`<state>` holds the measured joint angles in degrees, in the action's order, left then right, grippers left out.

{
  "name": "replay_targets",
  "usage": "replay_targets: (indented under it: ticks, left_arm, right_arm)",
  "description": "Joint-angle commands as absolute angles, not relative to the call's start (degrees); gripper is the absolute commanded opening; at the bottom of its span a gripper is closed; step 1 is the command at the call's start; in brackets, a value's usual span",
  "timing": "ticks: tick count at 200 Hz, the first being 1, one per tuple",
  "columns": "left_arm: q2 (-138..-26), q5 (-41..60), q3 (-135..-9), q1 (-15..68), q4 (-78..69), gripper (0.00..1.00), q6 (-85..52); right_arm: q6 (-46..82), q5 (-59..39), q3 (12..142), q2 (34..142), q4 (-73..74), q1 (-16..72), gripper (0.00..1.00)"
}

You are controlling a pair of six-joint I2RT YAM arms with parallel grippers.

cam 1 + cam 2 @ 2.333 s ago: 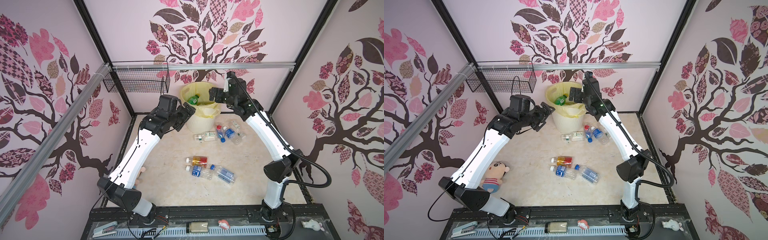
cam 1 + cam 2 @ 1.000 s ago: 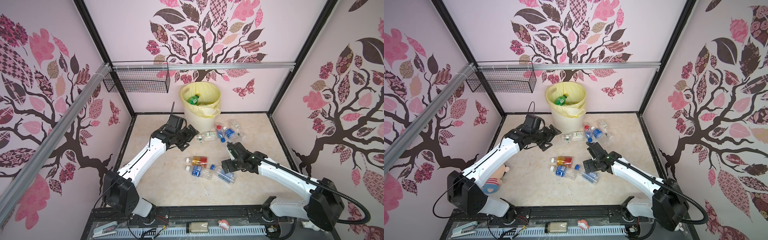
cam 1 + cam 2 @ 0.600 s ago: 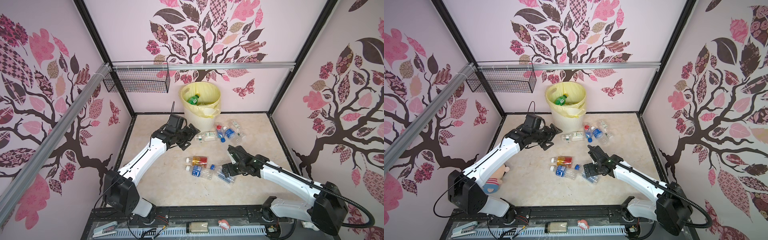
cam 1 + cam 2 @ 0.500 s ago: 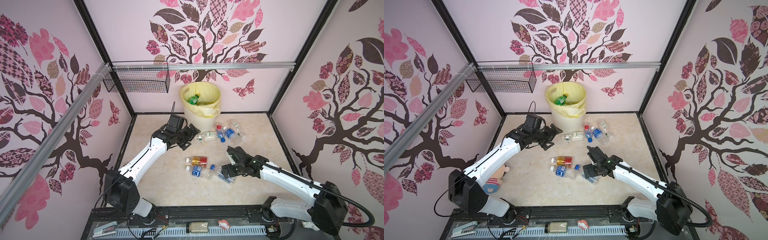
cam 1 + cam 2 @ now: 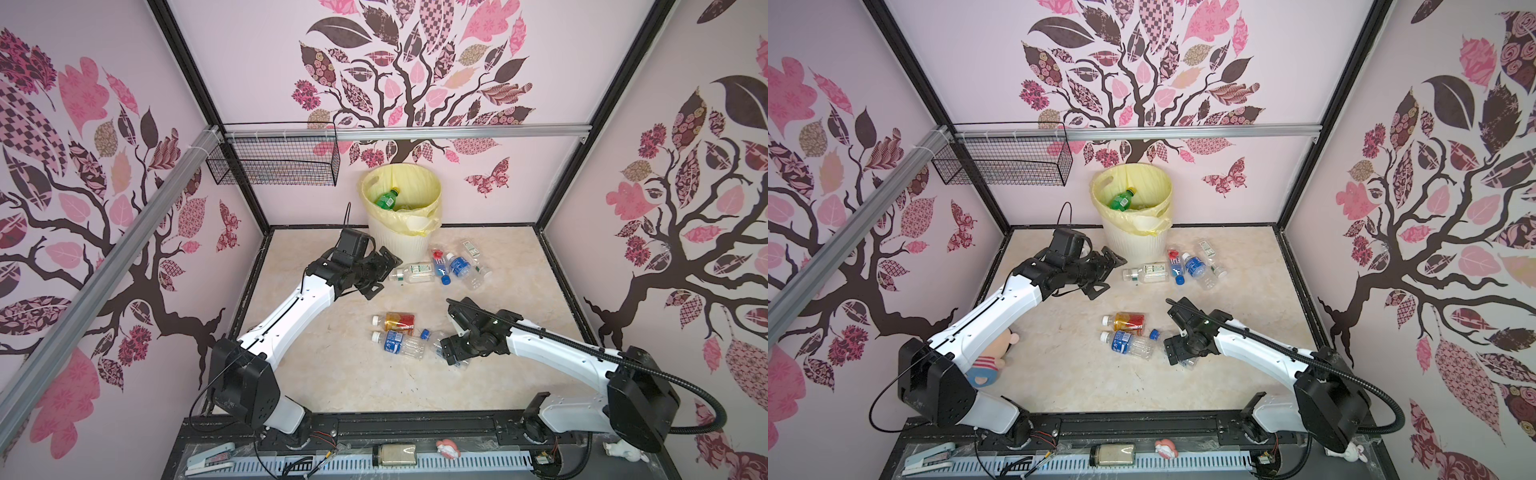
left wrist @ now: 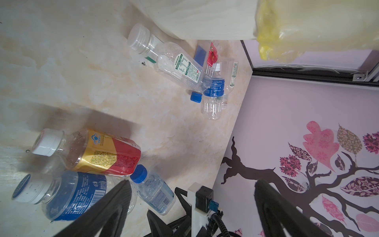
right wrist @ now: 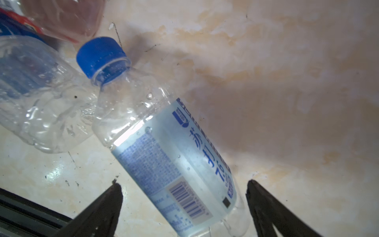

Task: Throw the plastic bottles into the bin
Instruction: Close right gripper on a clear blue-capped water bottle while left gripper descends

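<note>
Green bottle [image 5: 386, 200] is lying inside the bin [image 5: 401, 245] at the back edge of the counter [image 5: 332, 374]. A bunch of bottles [image 5: 453, 266] is lying just beside it, and three more are waiting near the middle. The right end effector [image 7: 183, 183] is sitting wide open around one blue-capped bottle [image 7: 174, 147] there, not squeezing it. The left end effector [image 5: 388, 275] is hanging wide open near the bin. Most work is waiting.

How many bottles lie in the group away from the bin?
3: amber bottle, blue-label bottle beside it, pale-label bottle between the right end effector's open jaws; none looks hidden.
</note>
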<state>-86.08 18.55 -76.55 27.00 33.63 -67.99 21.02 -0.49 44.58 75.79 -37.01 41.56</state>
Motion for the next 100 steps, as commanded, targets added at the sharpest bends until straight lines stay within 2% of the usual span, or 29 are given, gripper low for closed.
replay_targets:
  ticks: [1,100]
  left_arm:
    - [-86.8,19.1,-76.8,27.2,32.2,0.97,-68.2]
    - [-86.4,18.9,-78.0,27.2,33.8,0.97,-67.7]
  right_arm:
    - [21.3,-0.8,45.7,78.2,-39.1,41.9,0.95]
    - [21.1,3.4,47.2,84.4,-38.4,41.4,0.78]
